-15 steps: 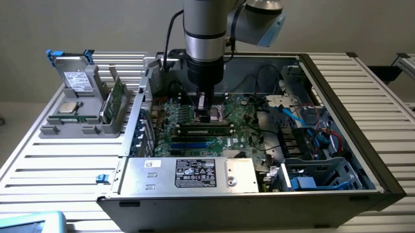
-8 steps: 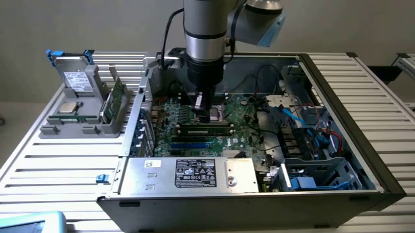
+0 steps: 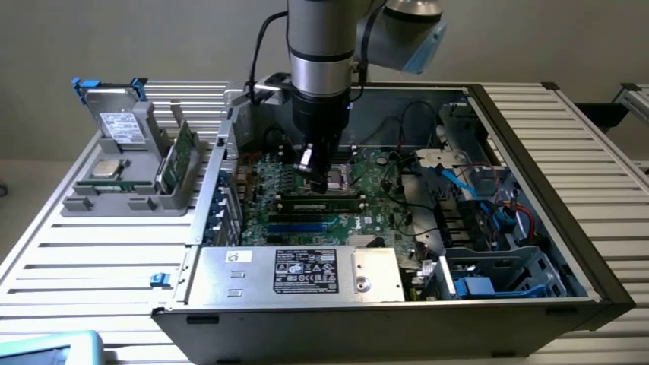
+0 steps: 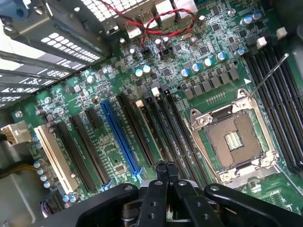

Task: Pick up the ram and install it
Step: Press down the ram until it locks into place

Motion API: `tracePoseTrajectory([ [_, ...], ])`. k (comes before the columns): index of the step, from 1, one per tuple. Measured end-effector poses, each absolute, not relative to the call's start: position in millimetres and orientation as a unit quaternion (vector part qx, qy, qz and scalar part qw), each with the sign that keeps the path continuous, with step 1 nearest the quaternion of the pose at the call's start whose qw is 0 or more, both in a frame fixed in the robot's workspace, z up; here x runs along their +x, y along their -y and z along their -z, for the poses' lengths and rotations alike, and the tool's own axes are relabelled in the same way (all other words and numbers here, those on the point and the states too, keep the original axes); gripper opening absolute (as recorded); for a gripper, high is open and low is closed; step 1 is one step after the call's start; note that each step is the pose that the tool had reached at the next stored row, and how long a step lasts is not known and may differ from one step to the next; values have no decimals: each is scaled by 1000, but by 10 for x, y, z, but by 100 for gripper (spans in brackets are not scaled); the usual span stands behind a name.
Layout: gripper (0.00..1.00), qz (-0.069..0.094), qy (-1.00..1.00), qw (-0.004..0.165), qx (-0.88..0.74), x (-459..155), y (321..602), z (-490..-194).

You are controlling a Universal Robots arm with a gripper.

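Above the motherboard [image 3: 335, 198], end effector [image 4: 166, 172] clenched and empty, ram [image 3: 321, 202] seated in a slot below.

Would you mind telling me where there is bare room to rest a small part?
Free: slatted table in front of the grey holder, and right of the computer case. Crowded: motherboard under the gripper, and the cabled drive bay.

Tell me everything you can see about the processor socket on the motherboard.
The processor socket is a square silver metal frame on the green motherboard, open and empty, with a dark bed and pale contacts at its middle. Its thin wire lever stands raised. Dark memory slots flank it.
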State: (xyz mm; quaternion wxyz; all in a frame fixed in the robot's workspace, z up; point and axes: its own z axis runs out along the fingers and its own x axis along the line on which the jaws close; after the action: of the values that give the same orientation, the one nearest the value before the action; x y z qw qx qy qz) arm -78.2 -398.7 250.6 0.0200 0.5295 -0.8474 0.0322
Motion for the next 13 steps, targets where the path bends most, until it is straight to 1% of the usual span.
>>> tracePoseTrajectory([
  [13, 11, -31, 893, 21, 449, -782, 3987, -2504],
])
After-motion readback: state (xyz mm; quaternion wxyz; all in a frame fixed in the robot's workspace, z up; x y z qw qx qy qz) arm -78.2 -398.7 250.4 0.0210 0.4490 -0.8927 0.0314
